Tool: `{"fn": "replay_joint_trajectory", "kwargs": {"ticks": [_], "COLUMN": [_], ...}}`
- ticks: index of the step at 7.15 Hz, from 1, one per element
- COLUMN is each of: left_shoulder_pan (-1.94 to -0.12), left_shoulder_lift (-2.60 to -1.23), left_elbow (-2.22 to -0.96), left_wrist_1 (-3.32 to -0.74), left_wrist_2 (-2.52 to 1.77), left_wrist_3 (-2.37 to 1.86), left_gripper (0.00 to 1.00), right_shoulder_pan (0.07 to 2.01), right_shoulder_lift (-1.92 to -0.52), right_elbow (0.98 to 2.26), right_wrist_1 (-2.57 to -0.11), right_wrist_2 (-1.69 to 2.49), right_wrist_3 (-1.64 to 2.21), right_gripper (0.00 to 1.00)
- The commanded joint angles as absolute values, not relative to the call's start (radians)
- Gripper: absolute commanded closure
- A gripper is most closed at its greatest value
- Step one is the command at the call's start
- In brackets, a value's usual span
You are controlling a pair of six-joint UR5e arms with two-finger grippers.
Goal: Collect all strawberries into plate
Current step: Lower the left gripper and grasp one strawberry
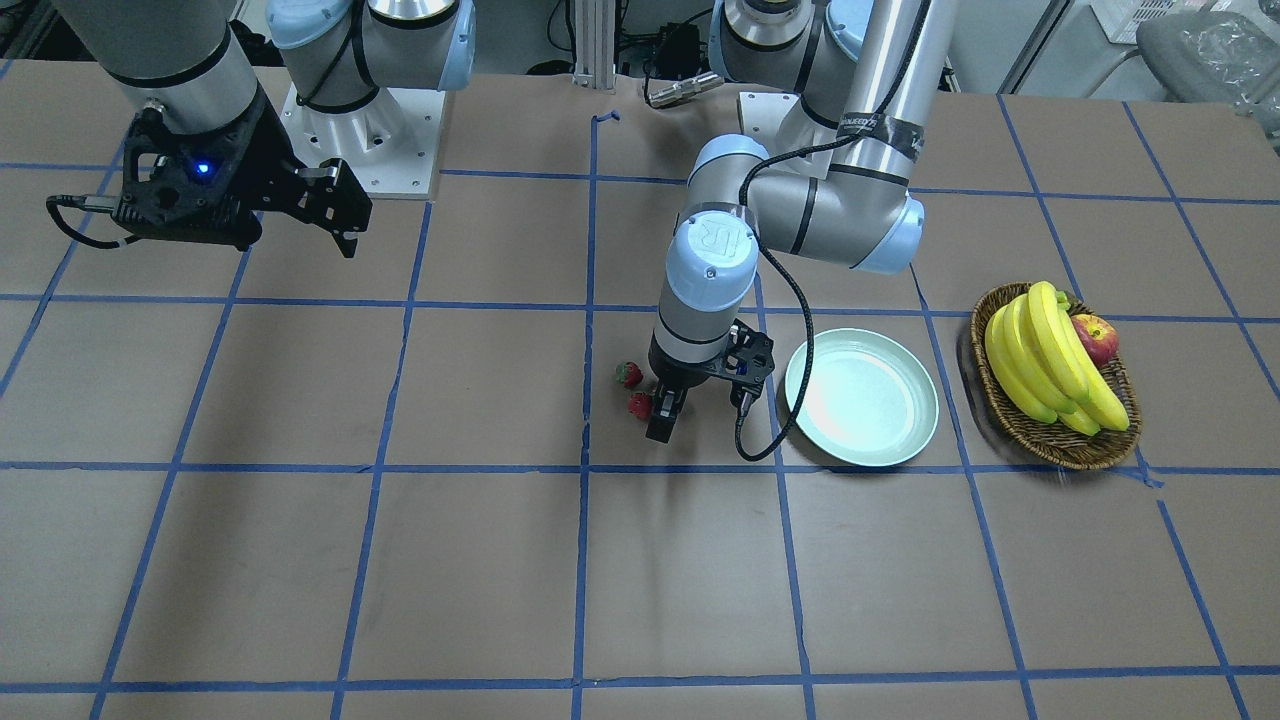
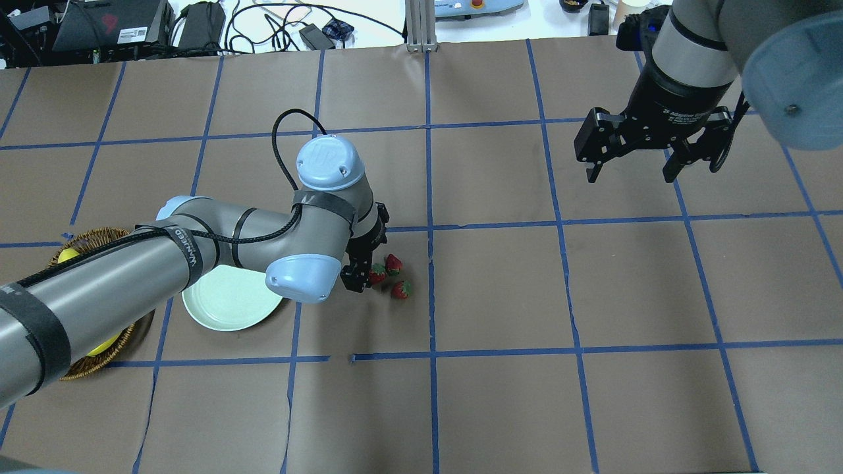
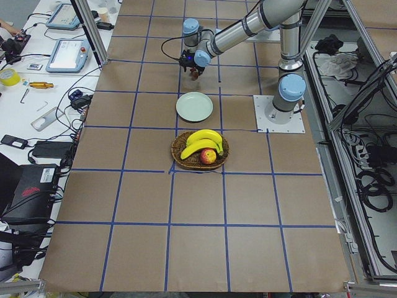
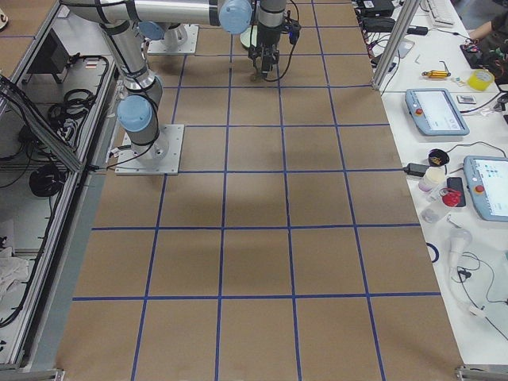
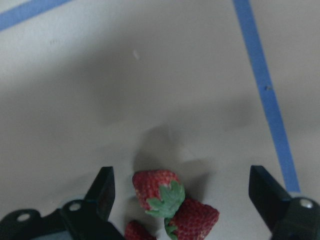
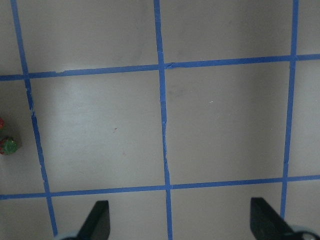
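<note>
So the left gripper (image 1: 662, 414) hangs low just beside the plate (image 1: 862, 400), jaws spread wide and holding nothing, while the right gripper (image 2: 633, 172) waits well away from the plate, likewise spread and empty. All three strawberries (image 2: 393, 264) lie in a tight cluster on the table (image 2: 500, 408) near the plate, two of them touching between the left jaws, and the plate holds none. I'd say the trick is to shift until one berry alone sits between those jaws, then drop straight and close gently, lest it pinch two or squash one.
</note>
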State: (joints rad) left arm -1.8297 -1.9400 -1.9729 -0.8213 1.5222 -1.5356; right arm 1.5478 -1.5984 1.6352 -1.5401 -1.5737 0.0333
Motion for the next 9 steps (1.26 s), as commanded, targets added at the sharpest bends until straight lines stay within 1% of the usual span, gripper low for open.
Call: {"fn": "replay_joint_trajectory", "kwargs": {"ticks": [1, 2, 3, 7, 9], "left_shoulder_pan": [-1.822, -1.822, -1.822, -1.822, -1.822], "left_shoulder_lift": [-1.937, -1.939, -1.939, -1.951, -1.953], "left_elbow": [-1.977, -1.979, -1.98, -1.982, -1.976], "left_wrist_1": [-0.828, -0.837, -0.838, -0.844, -0.844], "left_wrist_2": [1.496, 1.496, 1.496, 1.496, 1.496], "left_wrist_3": [-1.534, -1.536, -1.529, -1.52, -1.523], "left_gripper": [0.11, 0.18, 0.33, 0.33, 0.69], "right_shoulder_pan": [1.548, 1.548, 1.548, 1.548, 1.548], "right_shoulder_lift": [-1.598, -1.598, -1.598, -1.598, -1.598], "right_elbow": [1.635, 1.635, 1.635, 1.635, 1.635], "right_wrist_1": [-1.54, -1.54, -1.54, -1.54, -1.54], "right_wrist_2": [-1.574, -1.575, -1.577, -1.577, -1.577], "right_wrist_3": [0.032, 0.034, 0.029, 0.029, 0.029], "right_gripper": [0.0, 0.0, 0.0, 0.0, 0.0]}}
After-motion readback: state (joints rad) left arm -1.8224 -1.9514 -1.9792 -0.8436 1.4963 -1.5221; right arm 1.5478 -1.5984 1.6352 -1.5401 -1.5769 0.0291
